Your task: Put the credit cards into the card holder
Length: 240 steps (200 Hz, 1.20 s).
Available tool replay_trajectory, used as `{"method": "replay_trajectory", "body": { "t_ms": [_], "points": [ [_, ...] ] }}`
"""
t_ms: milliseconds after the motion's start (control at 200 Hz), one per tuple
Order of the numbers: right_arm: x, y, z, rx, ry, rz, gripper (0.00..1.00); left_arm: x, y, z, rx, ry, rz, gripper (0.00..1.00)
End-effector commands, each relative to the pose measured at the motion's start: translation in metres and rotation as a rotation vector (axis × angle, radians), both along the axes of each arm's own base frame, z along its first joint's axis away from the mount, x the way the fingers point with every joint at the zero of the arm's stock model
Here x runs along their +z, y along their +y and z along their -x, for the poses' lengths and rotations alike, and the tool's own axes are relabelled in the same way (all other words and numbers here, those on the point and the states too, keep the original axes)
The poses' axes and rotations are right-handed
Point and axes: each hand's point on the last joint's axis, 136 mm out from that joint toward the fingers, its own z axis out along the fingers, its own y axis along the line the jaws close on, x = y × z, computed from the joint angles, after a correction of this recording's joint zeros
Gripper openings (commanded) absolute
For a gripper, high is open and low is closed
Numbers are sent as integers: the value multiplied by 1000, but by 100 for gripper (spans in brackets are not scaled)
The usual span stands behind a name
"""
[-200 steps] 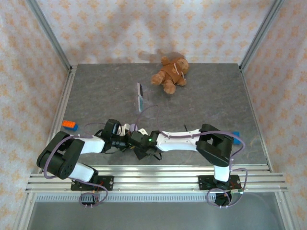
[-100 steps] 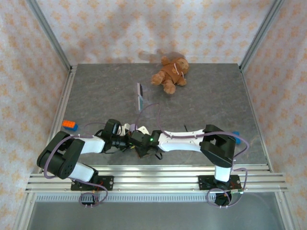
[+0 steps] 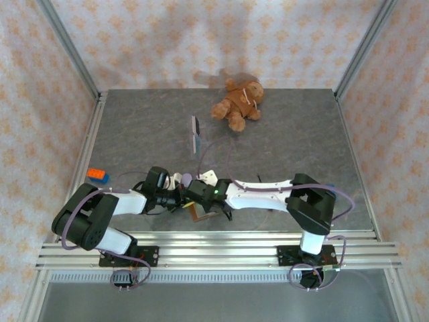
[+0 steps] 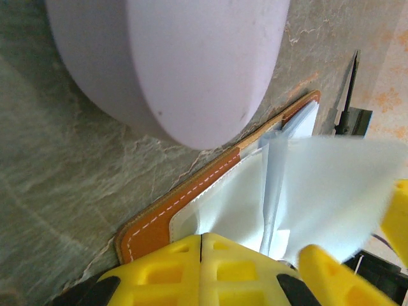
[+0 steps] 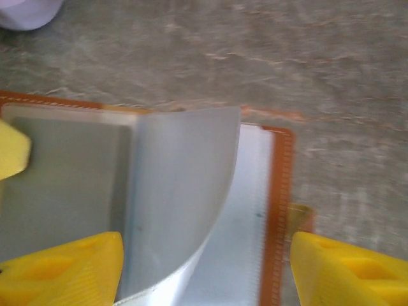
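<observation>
The card holder (image 3: pixel 199 214), brown leather with pale inner pockets, lies open on the table at the near edge between the two wrists. My left gripper (image 3: pixel 179 199) is shut, and its yellow tips (image 4: pixel 201 247) press on the holder's (image 4: pixel 152 224) near pocket edge. My right gripper (image 3: pixel 199 206) hovers over the same holder (image 5: pixel 281 210), jaws open (image 5: pixel 205 247). A curled pale pocket leaf (image 5: pixel 182 191) stands up between its fingers, touching neither. The credit cards (image 3: pixel 196 134) lie farther back on the table, apart from both grippers.
A brown teddy bear (image 3: pixel 238 104) lies at the back centre. An orange and blue brick (image 3: pixel 97 176) sits at the left edge, and a blue piece (image 3: pixel 328 188) sits behind the right arm's elbow. Metal rails run along the near edge.
My right wrist has shifted slightly right and turned over the holder, whose brown leather now shows beneath it. Its jaws have narrowed a little. The left gripper has stayed put and shut.
</observation>
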Motion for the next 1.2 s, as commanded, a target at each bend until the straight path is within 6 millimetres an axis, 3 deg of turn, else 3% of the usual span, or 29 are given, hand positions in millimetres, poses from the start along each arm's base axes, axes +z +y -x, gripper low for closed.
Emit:
{"method": "replay_trajectory", "body": {
  "t_ms": [0,135,290,456,591,646,686,796,906,1061,1197],
  "points": [
    [20,-36,-16,-105,-75,27,70,-31,18,18,33,109,-115,0],
    [19,-60,-24,-176,-78,32,67,-13,13,7,33,66,-90,0],
    [39,-62,-30,-163,-102,-21,66,25,11,-11,50,-33,-85,2],
    [75,-21,-41,-65,-111,-226,66,67,32,-19,70,-176,-218,8],
    [82,21,-49,27,-64,-338,68,81,55,-23,107,-227,-302,15],
    [80,32,-54,36,-35,-355,70,84,63,-25,121,-230,-325,25],
    [78,35,-59,35,-26,-354,70,87,67,-27,132,-238,-337,30],
    [76,35,-78,18,-16,-353,70,99,73,-33,157,-276,-341,32],
    [83,33,-97,-1,-11,-370,70,107,83,-38,178,-301,-379,50],
    [93,57,-114,12,21,-423,75,113,93,-47,202,-327,-425,63],
    [97,73,-145,-82,-21,-419,77,112,107,-50,214,-352,-509,71]
  ]
}}
